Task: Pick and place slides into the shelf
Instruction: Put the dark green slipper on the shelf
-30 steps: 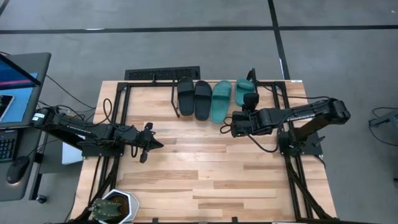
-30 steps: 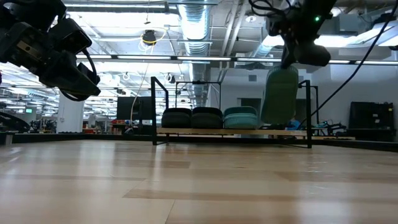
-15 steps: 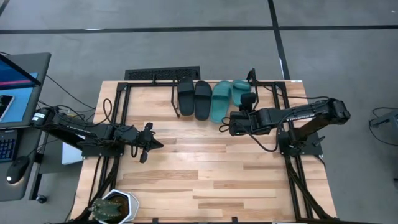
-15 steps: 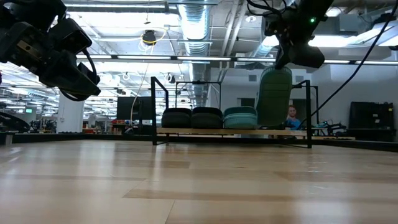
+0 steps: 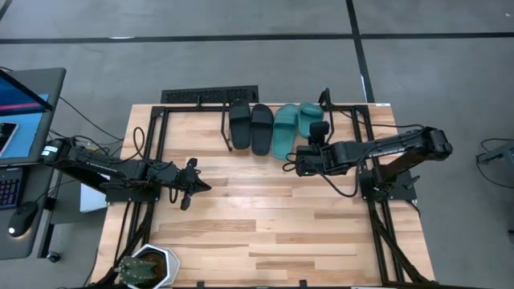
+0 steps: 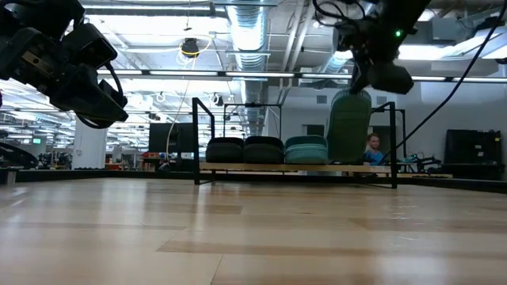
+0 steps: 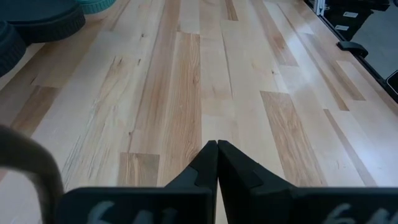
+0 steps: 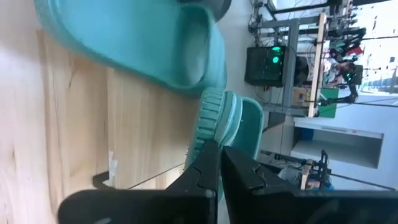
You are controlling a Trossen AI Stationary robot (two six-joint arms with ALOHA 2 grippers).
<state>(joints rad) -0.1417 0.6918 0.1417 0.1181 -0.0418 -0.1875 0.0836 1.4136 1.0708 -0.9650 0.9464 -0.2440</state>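
The shelf [image 5: 227,132] [image 6: 196,142] of thin black rods stands at the table's far edge. On it lie two black slides [image 5: 241,124] [image 5: 262,128] and one teal slide [image 5: 284,130] [image 8: 143,37], side by side. My right gripper [image 5: 317,130] [image 8: 219,149] is shut on the second teal slide [image 5: 312,112] [image 6: 349,127], which stands upright just right of the lying teal one. My left gripper [image 5: 205,186] [image 7: 216,146] hovers shut over the table's left half, far from the slides. My right gripper pinches the teal slide between its two fingers at the upper end, on the ribbed sole edge [image 8: 214,132]. The fingers come from above. The slide hangs upright below them, its lower end [image 6: 349,161] at shelf level; whether it touches the shelf cannot be told.
A black slotted grille [image 5: 209,95] lies beyond the far edge. A potted plant [image 5: 144,269] sits at the near left corner, a laptop [image 5: 20,104] off the table's left. A person [image 6: 372,146] shows in the room behind. Bare wood [image 5: 265,209] fills the middle.
My right gripper has carried the hanging teal slide a little toward the table's left, closer to the teal slide lying on the shelf. It has stayed shut on the slide, which has stayed upright.
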